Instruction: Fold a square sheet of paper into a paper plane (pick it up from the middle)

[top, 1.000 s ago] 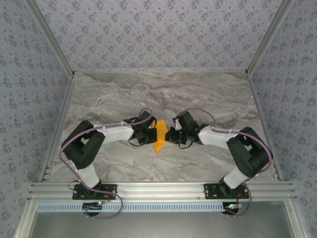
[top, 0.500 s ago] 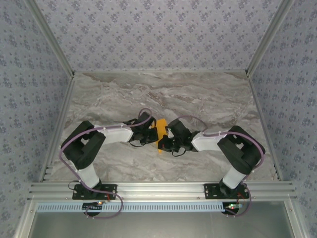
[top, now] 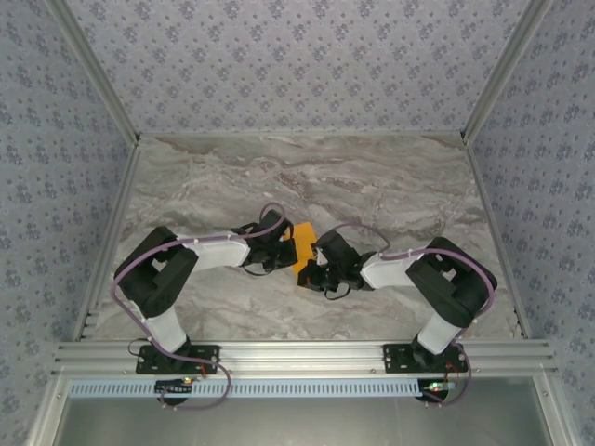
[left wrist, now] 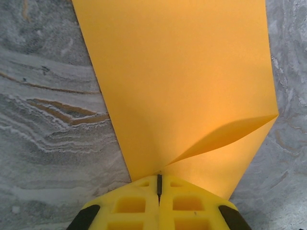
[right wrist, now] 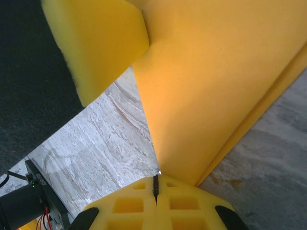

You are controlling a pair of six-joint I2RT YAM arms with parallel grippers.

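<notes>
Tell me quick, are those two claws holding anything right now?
Left gripper: closed, pinching the orange paper.
Right gripper: closed, pinching the same orange paper.

Thin paper [left wrist: 182,81] smooth, matt; table [left wrist: 48,124] marble-veined stone look, smooth.

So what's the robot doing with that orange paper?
It's working on folding a paper plane. The left claw and the right claw are both pinched shut on the same sheet of orange paper, one from each side, near the middle of the marble table. The paper already has a fold in it, but it doesn't look like a plane yet.
</notes>
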